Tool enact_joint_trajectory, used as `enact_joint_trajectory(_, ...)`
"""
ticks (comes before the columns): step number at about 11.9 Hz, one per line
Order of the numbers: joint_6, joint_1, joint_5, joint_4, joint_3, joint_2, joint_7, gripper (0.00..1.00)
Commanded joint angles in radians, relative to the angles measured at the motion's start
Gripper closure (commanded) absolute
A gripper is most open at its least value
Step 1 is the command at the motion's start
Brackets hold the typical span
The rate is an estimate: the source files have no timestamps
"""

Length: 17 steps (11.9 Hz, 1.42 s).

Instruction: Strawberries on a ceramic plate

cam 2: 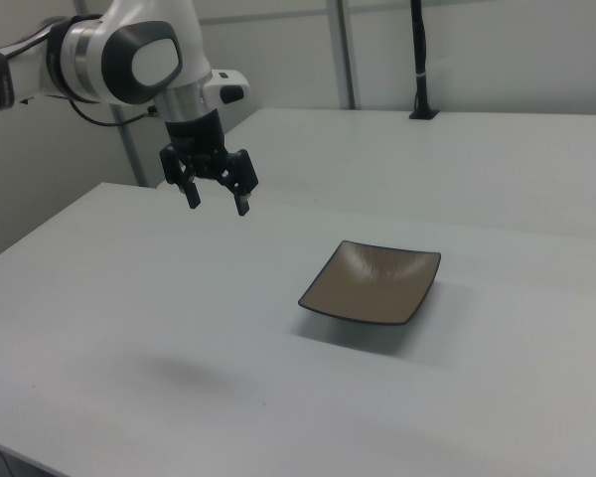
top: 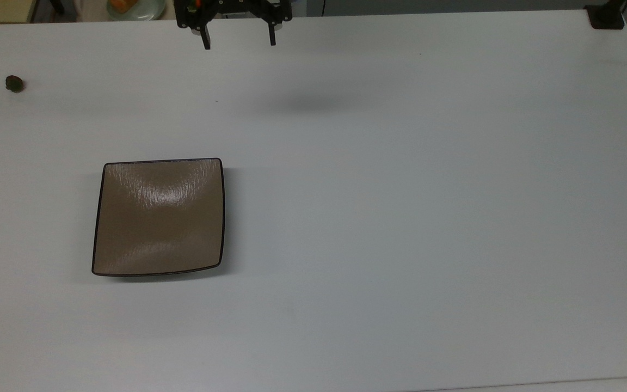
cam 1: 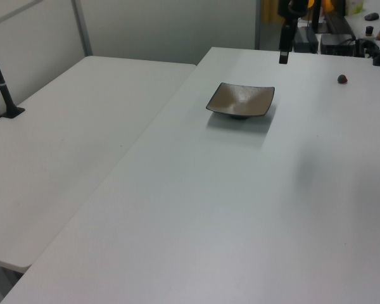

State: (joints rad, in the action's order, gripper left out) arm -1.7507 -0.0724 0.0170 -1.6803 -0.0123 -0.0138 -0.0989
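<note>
A tiny dark red strawberry point(top: 14, 83) lies on the white table near the top view's far left edge; it also sits at the left view's upper right as the strawberry point(cam 1: 342, 78). The square tan-brown ceramic plate point(top: 158, 216) with a dark rim rests left of the table's middle, bare inside, seen too as the plate point(cam 1: 240, 101) and the plate point(cam 2: 373, 281). My gripper point(top: 239, 41) hangs open and empty high above the table's far edge, well apart from both; the gripper point(cam 2: 216, 200) has its fingers spread wide.
A pale round dish point(top: 135, 7) with orange food sits beyond the table's far edge in the top view. A black post base point(top: 605, 16) stands at the far right corner. A second white table point(cam 1: 69, 126) adjoins on the left view's left.
</note>
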Motion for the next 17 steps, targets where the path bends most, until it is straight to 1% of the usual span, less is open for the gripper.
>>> enact_joint_trajectory(1, -0.007, -0.006, 0.018, 0.002, -0.014, 0.0, -0.004, 0.0)
enact_joint_trajectory(8, -0.004, 0.005, 0.018, -0.001, -0.012, -0.009, -0.005, 0.0)
enact_joint_trajectory(10, -0.003, 0.038, 0.02, 0.002, -0.014, -0.006, -0.079, 0.0)
enact_joint_trajectory(11, 0.005, 0.078, 0.02, 0.004, -0.012, -0.005, -0.138, 0.0)
enact_joint_trajectory(13, 0.008, 0.135, 0.02, 0.004, -0.011, 0.0, -0.212, 0.0)
enact_joint_trajectory(14, 0.007, 0.163, 0.018, 0.005, -0.011, -0.002, -0.241, 0.0)
enact_joint_trajectory(17, -0.003, 0.278, 0.017, 0.005, -0.005, -0.006, -0.332, 0.0)
